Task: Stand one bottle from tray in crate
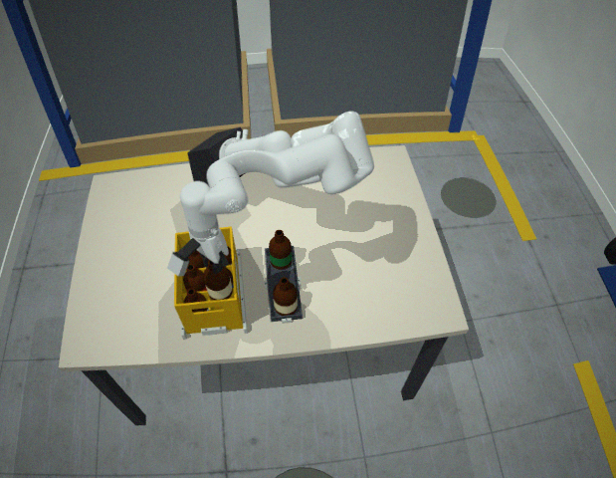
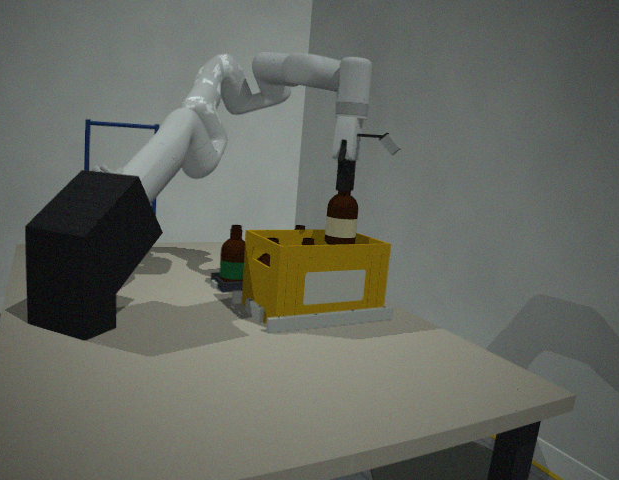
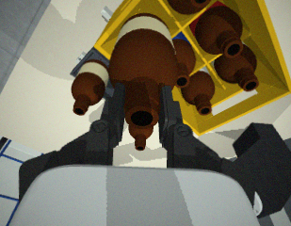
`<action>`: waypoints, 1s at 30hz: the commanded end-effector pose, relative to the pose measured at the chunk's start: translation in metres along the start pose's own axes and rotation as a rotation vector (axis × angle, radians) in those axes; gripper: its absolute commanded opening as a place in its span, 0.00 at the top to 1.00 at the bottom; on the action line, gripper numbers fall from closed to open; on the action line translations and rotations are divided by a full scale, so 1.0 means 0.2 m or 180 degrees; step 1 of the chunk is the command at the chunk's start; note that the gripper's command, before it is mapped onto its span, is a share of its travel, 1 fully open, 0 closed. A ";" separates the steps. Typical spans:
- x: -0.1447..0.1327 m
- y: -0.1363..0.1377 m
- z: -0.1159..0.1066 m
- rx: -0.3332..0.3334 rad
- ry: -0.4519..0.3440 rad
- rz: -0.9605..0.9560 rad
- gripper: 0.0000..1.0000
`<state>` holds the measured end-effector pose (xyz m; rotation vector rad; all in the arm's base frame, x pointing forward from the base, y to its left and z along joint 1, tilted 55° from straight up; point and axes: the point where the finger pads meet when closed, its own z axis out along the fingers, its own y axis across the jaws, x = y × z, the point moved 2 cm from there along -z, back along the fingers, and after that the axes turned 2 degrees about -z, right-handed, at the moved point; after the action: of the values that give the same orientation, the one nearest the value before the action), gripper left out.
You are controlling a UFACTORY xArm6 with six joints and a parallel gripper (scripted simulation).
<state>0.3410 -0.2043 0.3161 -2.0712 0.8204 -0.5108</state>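
My gripper [image 3: 142,97] is shut on the neck of a brown bottle with a cream label [image 1: 218,281], also seen in the exterior view [image 2: 342,217] and in the wrist view [image 3: 144,61]. The bottle hangs upright, its lower part just inside the top of the yellow crate [image 1: 209,288], also seen in the exterior view [image 2: 319,272]. Several brown bottles [image 3: 220,38] stand in the crate's other cells. On the dark tray [image 1: 283,293] stand a bottle with a green label [image 1: 280,249] and one with a cream label [image 1: 286,297].
A black box [image 2: 84,250] at the arm's base stands at the back of the table. The crate rests on grey blocks [image 2: 327,319]. The tray stands just right of the crate in the top view.
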 end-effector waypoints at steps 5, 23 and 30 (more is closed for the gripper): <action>0.00 0.00 0.01 -0.0002 0.0008 -0.0004 1.00; 0.00 0.00 0.07 -0.0002 0.0008 -0.0004 1.00; 0.00 0.00 0.11 -0.0002 0.0008 -0.0004 1.00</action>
<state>0.3524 -0.1939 0.3054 -2.0714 0.8204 -0.5108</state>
